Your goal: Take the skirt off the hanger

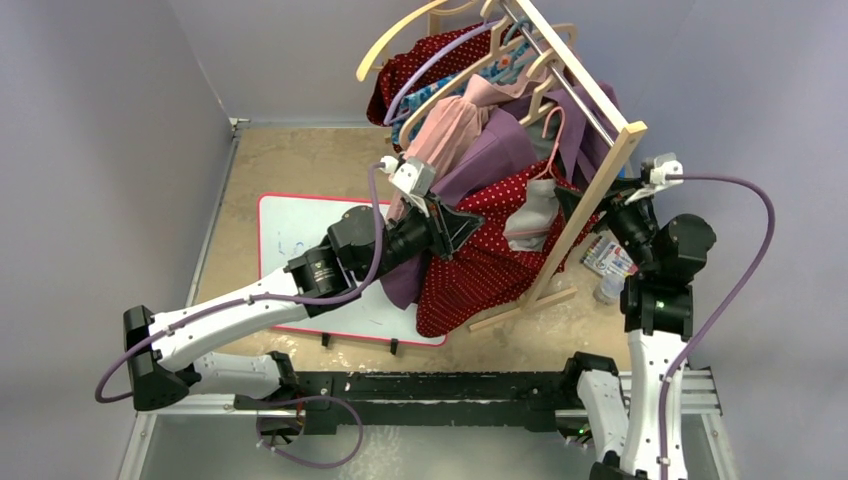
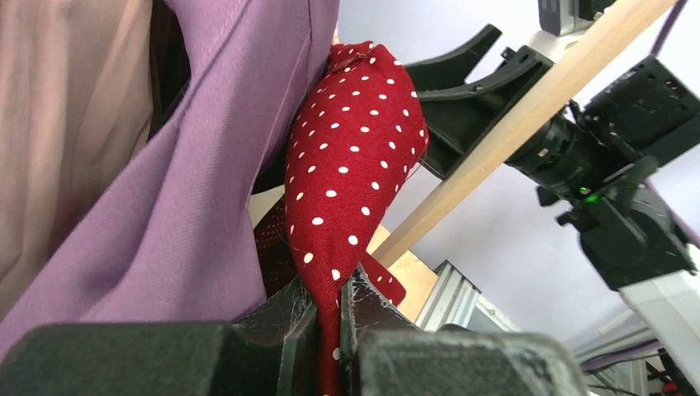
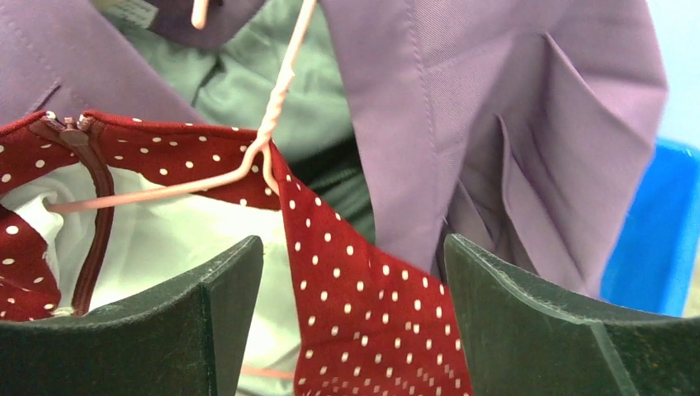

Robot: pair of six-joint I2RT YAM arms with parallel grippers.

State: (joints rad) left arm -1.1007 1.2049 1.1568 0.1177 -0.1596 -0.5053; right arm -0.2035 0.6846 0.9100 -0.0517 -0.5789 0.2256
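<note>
The dotted skirt (image 2: 351, 165), on its pink hanger (image 3: 276, 99), is pinched by the left tool (image 2: 330, 318); the right tool (image 3: 353, 305) is spread wide around it. The pink hanger is already off the rack (image 1: 590, 195).

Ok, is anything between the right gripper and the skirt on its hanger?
Nothing visible. The right gripper is open, with the skirt, red with white dots, lying between its fingers and the pink hanger just above. A purple garment hangs close behind one finger, not in between.
</note>
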